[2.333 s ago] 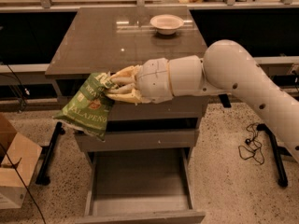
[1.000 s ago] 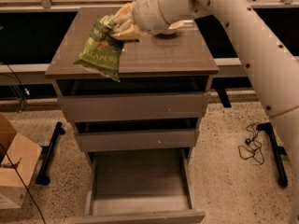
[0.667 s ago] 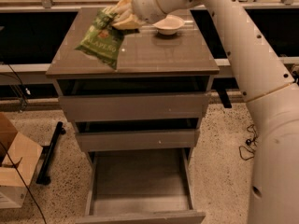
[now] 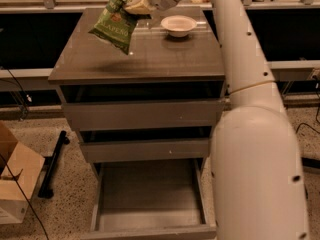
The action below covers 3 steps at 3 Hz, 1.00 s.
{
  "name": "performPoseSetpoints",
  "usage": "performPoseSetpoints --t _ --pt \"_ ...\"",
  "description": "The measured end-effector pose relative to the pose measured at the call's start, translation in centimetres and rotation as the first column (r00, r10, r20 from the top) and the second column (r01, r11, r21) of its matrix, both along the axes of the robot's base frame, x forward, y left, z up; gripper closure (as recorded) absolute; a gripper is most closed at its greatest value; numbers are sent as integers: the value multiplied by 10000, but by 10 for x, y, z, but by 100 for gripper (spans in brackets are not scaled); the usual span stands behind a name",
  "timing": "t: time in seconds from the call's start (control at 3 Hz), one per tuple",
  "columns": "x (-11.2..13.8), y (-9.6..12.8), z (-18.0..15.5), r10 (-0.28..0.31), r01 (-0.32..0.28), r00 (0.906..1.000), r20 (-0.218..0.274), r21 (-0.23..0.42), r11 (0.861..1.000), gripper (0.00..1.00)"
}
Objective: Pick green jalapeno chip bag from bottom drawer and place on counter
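The green jalapeno chip bag [image 4: 116, 24] hangs in the air above the back left part of the counter [image 4: 150, 59], clear of its surface. My gripper [image 4: 134, 3] is opening at the bag's top edge, high over the counter's far side. My white arm comes down the right of the view. The bottom drawer [image 4: 150, 194] stands pulled out below, its pale floor bare.
A white bowl [image 4: 178, 25] sits on the counter's back right, just right of the bag. The two upper drawers [image 4: 142, 115] are slightly ajar. A cardboard box [image 4: 15, 181] stands on the floor at the left. A pale ledge [image 4: 30, 6] runs behind.
The gripper has lifted the bag from beside the cabinet's front left up and back over the counter, towards the bowl. The arm now fills more of the right side.
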<state>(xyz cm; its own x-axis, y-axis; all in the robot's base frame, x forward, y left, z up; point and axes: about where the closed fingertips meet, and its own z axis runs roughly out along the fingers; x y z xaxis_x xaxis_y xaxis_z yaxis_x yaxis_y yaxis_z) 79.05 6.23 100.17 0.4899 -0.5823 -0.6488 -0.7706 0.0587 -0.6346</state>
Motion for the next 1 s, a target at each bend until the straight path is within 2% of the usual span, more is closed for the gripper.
performPoseSetpoints --t 0.33,0.67,1.0 --pt "35 -5 -16 -592 601 9980 -229 374 9975 53" --pt "45 -5 -45 -752 781 9939 -805 326 9964 29" --pt "45 1 -48 -675 703 9943 -827 318 9970 1"
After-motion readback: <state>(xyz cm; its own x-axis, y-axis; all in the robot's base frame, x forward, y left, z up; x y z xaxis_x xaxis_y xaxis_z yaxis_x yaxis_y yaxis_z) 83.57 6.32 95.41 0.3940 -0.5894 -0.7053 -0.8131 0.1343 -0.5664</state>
